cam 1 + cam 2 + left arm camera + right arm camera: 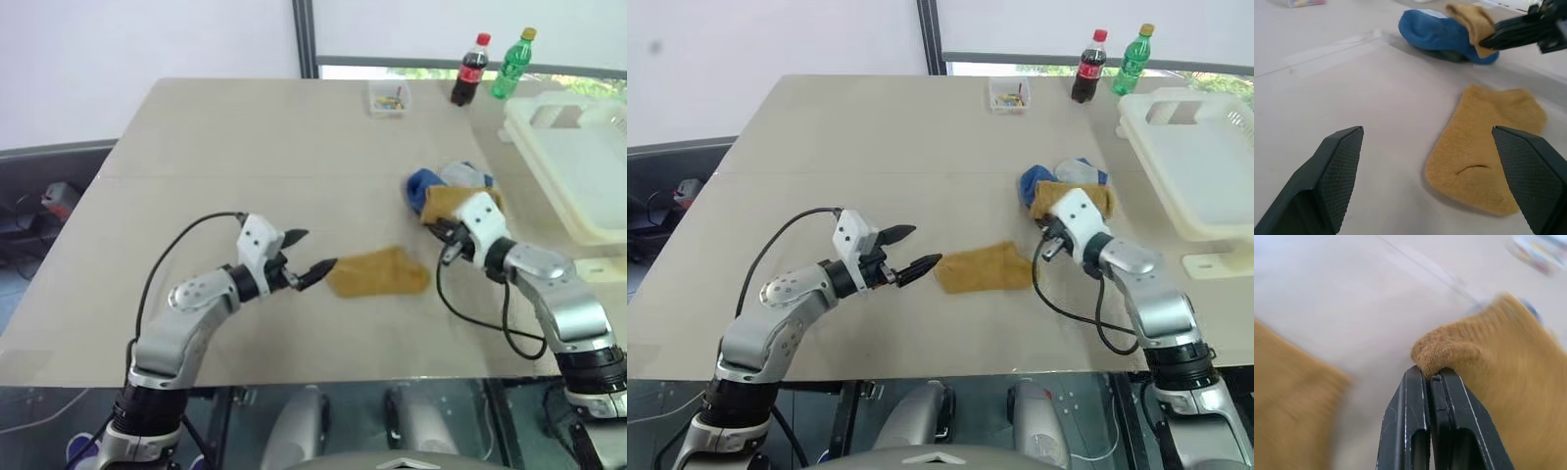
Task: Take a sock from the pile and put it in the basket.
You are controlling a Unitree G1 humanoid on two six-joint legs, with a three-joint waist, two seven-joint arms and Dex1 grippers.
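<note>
The right end effector (1431, 377) has its two black fingers pressed together on a fold of a mustard-yellow knitted sock (1488, 347), pinching its edge; this sock belongs to the small loose pile (453, 188) of blue, light grey-white and mustard socks lying on the beige bench (245, 137), directly ahead of and under that end effector. The large cream-white plastic rectangular basket (573, 162) with a broad rim and a cut-out handle slot stands on the bench beyond the right end effector, off to its right side and apart from the pile.

The left end effector (312, 257) is spread wide, its textured black fingers (1337, 171) well apart and gripping nothing. A second mustard-yellow ankle sock (380, 271) lies flat on the bench just ahead of it, one fingertip at or nearly at the sock's near edge; whether it touches cannot be told. This flat sock sits between the two end effectors, closer to the left one
</note>
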